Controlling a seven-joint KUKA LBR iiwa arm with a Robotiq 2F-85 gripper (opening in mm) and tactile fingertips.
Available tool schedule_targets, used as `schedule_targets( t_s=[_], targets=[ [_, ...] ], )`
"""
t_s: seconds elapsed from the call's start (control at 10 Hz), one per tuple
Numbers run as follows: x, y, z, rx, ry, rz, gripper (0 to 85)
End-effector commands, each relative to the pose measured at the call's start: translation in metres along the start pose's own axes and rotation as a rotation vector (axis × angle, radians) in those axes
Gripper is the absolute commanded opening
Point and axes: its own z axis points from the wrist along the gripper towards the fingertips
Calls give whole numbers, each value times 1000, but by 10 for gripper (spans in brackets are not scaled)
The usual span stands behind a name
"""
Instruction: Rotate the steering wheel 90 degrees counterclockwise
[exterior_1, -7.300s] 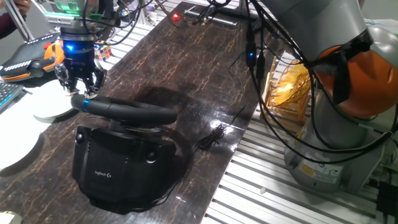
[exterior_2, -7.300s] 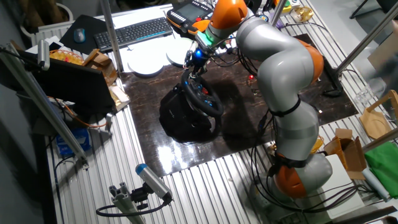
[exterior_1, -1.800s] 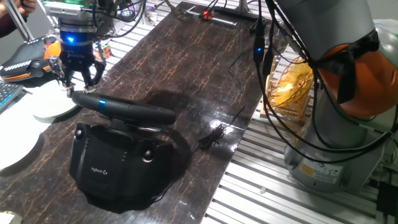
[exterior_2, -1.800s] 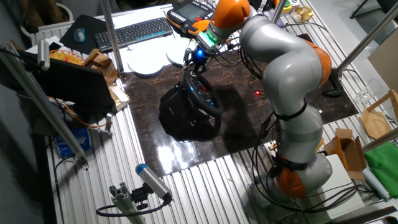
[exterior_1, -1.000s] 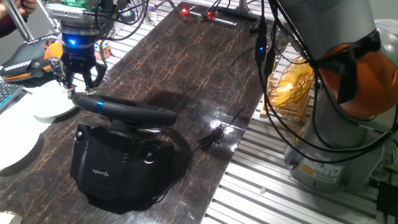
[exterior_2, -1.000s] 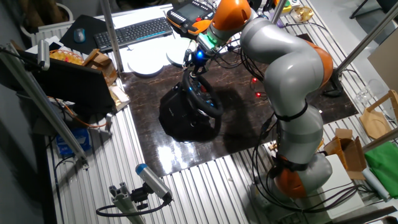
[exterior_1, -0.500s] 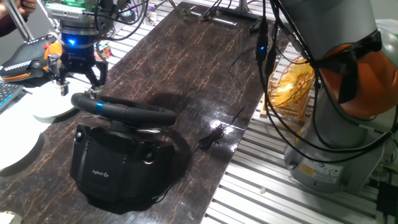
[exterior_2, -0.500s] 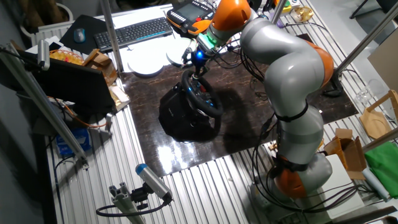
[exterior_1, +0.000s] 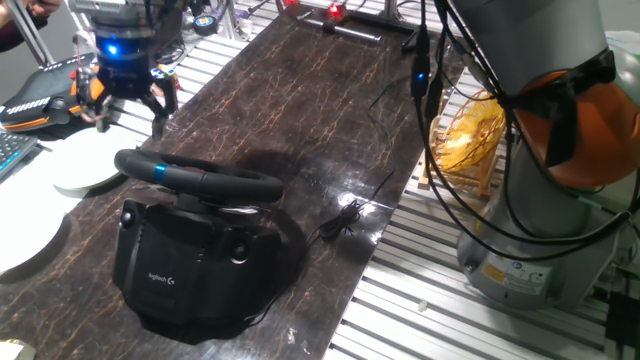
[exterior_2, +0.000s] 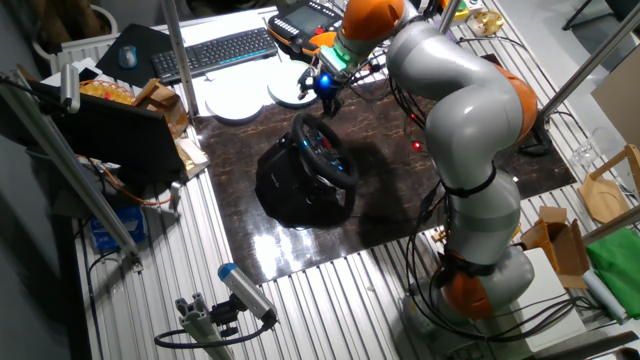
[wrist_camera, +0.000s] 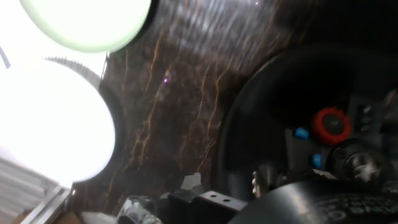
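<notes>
Dark marbled tabletop carried, from the left, two white plates, then the wheel mounted on its black base. Gripper hung above the wheel's far rim, fingers spread, holding nothing and clear of the rim. Arm stood at right.

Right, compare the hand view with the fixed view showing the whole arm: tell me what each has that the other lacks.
Only the hand view shows the hub's red button and small blue buttons close up. Only the wide fixed view shows the whole arm, the keyboard, the wheel's black base and the tool, open and lifted clear of the rim. Both show the steering wheel, the dark marbled tabletop and the white plates.
</notes>
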Motion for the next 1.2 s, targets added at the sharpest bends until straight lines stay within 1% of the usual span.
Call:
schedule_targets(
  t_s=[0.0,0.1,0.2,0.3,0.4,0.5,0.7,0.8,1.0,1.1],
  targets=[
    [-9,-4,-5,5,-18,-18,553],
    [-21,-13,-12,8,-29,-51,417],
    [-30,-19,-16,13,-50,-85,297],
    [-35,-23,-21,27,-80,-109,107],
    [-36,-26,-25,46,-113,-133,7],
    [-39,-31,-31,58,-139,-160,7],
    [-43,-43,-41,65,-143,-206,7],
    [-42,-48,-44,77,-156,-241,7],
    [-38,-57,-50,104,-198,-302,7],
    [-37,-62,-51,126,-221,-343,7]
  ],
)
